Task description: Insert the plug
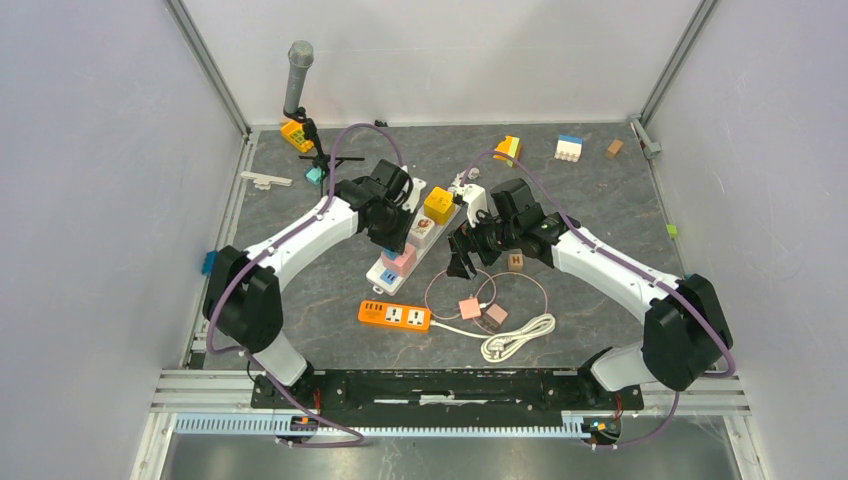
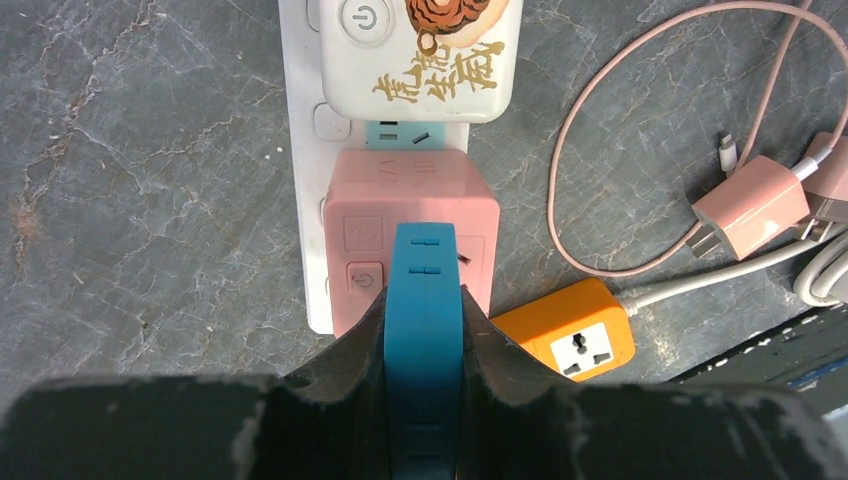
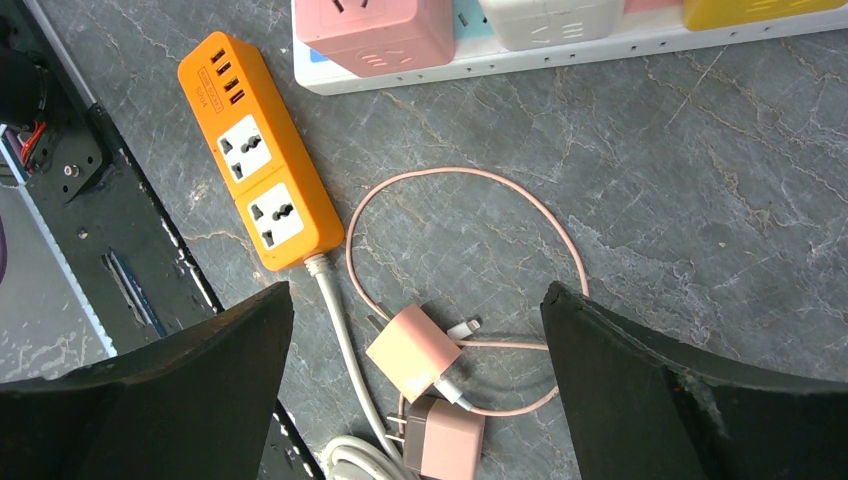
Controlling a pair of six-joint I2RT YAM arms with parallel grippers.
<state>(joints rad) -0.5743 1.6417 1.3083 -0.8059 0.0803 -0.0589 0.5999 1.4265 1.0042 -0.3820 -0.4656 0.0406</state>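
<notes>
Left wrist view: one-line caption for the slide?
Blue plug clamped in the left jaws, tip at the pink cube adapter on the white power strip; orange strip alongside.

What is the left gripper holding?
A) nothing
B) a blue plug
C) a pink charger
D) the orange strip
B: in the left wrist view the left gripper is shut on the blue plug, just over the pink cube, while the pink chargers lie loose on the table.
</notes>
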